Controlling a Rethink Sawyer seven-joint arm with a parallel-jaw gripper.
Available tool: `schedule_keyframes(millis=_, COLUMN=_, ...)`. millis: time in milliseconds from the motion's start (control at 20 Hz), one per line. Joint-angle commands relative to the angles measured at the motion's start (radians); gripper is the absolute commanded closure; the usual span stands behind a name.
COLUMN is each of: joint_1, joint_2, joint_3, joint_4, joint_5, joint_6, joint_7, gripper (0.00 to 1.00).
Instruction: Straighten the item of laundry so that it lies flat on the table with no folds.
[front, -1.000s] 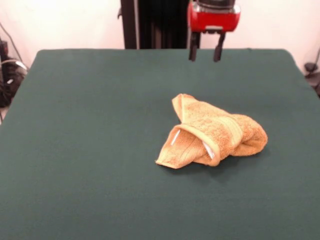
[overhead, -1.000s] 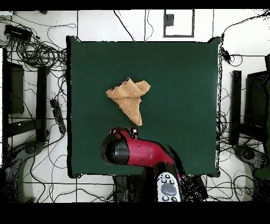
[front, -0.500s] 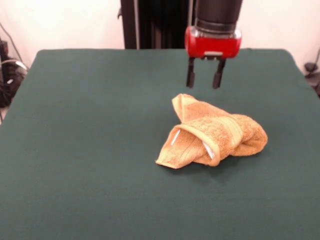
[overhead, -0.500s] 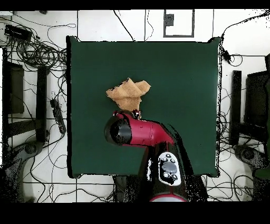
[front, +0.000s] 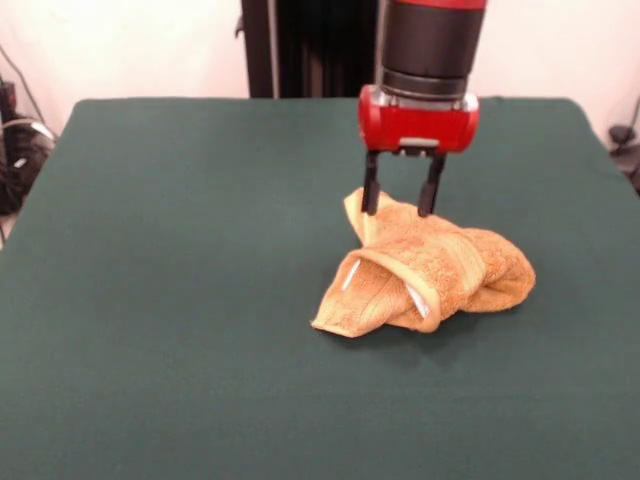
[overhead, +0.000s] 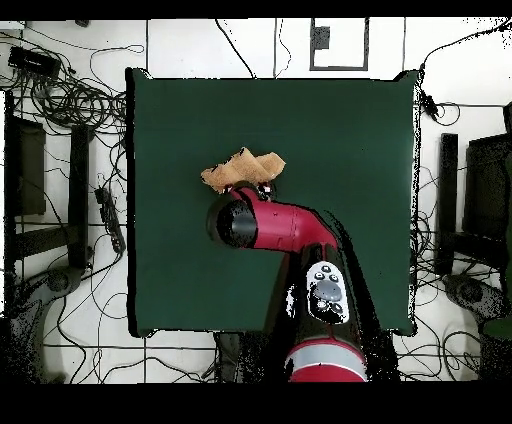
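Observation:
The golden-orange towel lies crumpled and folded over itself on the dark green table, right of centre in the front view. A white label shows in a fold. My gripper is open, with its two dark fingers straddling the towel's far upper part, at or just above the cloth. In the overhead view the towel shows only partly, because my red and black arm covers its near side.
Cables and dark equipment lie on the floor around the table. The robot's black pedestal stands behind the table's far edge.
My gripper has come down and forward from above the table's far edge to the towel's far part. The towel has not moved.

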Motion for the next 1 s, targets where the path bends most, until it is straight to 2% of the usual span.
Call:
schedule_keyframes(millis=50, joint_1=-0.031, joint_2=0.063, joint_3=0.100, joint_4=-0.121, joint_5=-0.053, joint_6=0.101, joint_7=0.010, gripper=0.00)
schedule_keyframes(millis=350, joint_1=-0.044, joint_2=0.098, joint_3=0.113, joint_4=-0.111, joint_5=-0.061, joint_6=0.149, joint_7=0.017, gripper=0.00)
schedule_keyframes(millis=600, joint_1=-0.006, joint_2=0.163, joint_3=0.042, joint_4=-0.144, joint_5=-0.017, joint_6=0.223, joint_7=0.108, gripper=0.00)
schedule_keyframes(millis=900, joint_1=-0.044, joint_2=0.241, joint_3=0.111, joint_4=-0.169, joint_5=-0.029, joint_6=0.174, joint_7=0.078, gripper=0.00)
schedule_keyframes(millis=1000, joint_1=-0.048, joint_2=0.240, joint_3=0.138, joint_4=-0.158, joint_5=-0.044, joint_6=0.156, joint_7=0.057, gripper=0.00)
